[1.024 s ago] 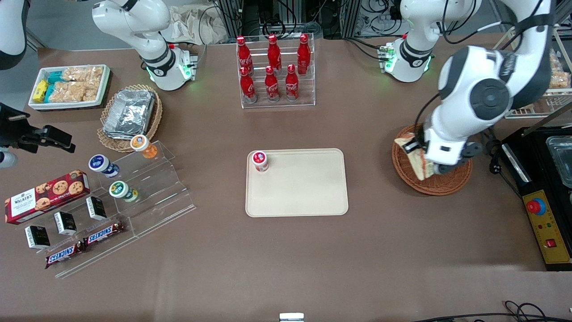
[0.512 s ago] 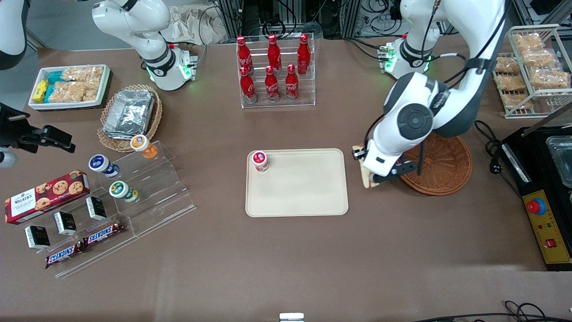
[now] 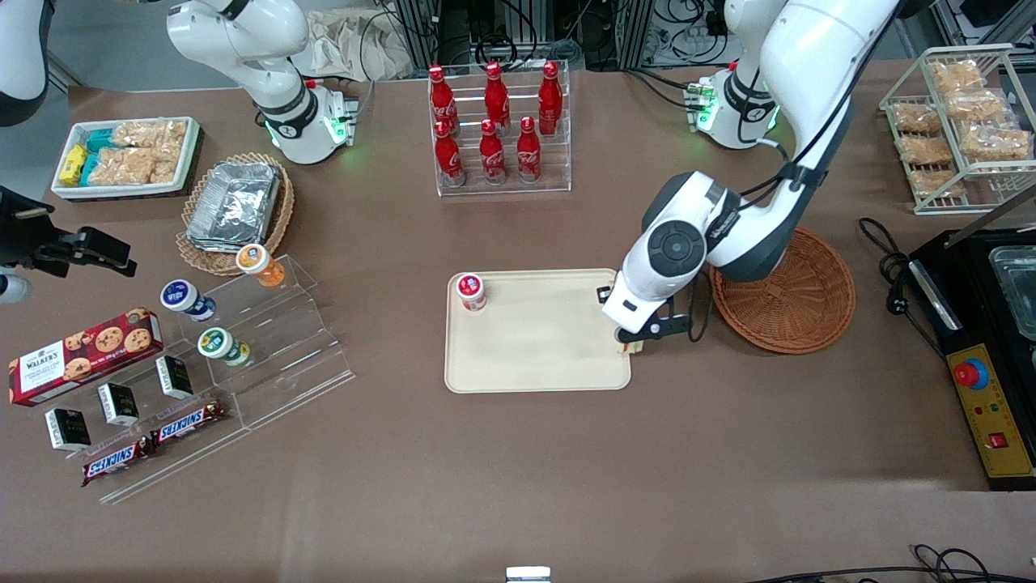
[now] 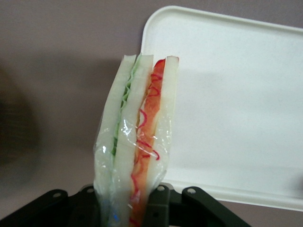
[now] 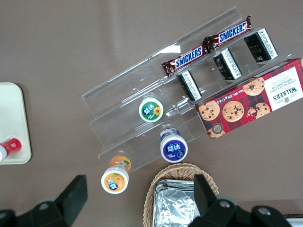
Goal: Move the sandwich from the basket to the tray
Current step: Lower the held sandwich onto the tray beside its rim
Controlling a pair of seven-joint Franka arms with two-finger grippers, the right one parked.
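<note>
- Sandwich: wrapped in clear film, clamped between the jaws of the gripper, held on edge in the air over the tray's rim.
- Basket: holds nothing; removal step judged complete.
- Tray: carries only a small red-capped cup at one corner; the rest of its surface is bare.
- Remaining, by judgement: carry the sandwich farther over the tray, lower it, release.
</note>
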